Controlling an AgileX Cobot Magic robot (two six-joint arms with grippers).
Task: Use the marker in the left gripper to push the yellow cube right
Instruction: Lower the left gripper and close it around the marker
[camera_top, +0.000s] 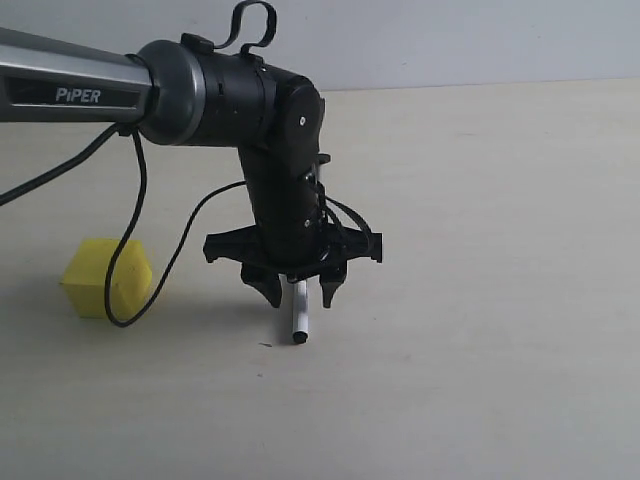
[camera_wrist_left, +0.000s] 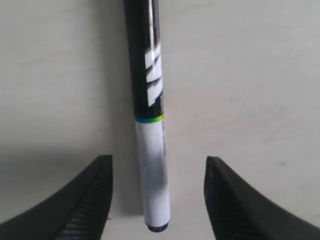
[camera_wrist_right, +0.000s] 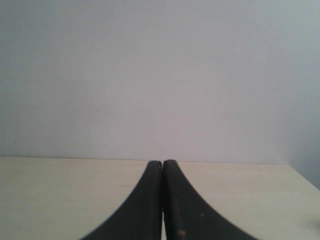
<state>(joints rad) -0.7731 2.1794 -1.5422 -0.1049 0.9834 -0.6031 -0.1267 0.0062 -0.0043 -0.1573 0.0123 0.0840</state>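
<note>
1. Progress: basically nothing is done on the push. The yellow cube (camera_top: 105, 278) sits on the table (camera_top: 480, 380) off to the left of the exterior view, well apart from the arm, and nothing is touching it.
2. The left gripper (camera_top: 300, 298) points down at the table with its jaws spread wide. The marker (camera_top: 298, 322) is between them, but the wrist view shows a clear gap on both sides. So it's released, not grasped, and the pen looks like it's lying flat on the surface, white end and black tip sticking out toward the exterior camera.
3. What's left, as I read it: close on the marker, carry it round to the cube's far left side, then shove the cube right.
4. The right gripper (camera_wrist_right: 162, 165) is clenched on nothing, facing a bare wall, out of the way.
5. Possible snag: a black cable (camera_top: 140, 200) droops from the arm and hangs across the front of the cube in the exterior view, so it could drag on it.
</note>
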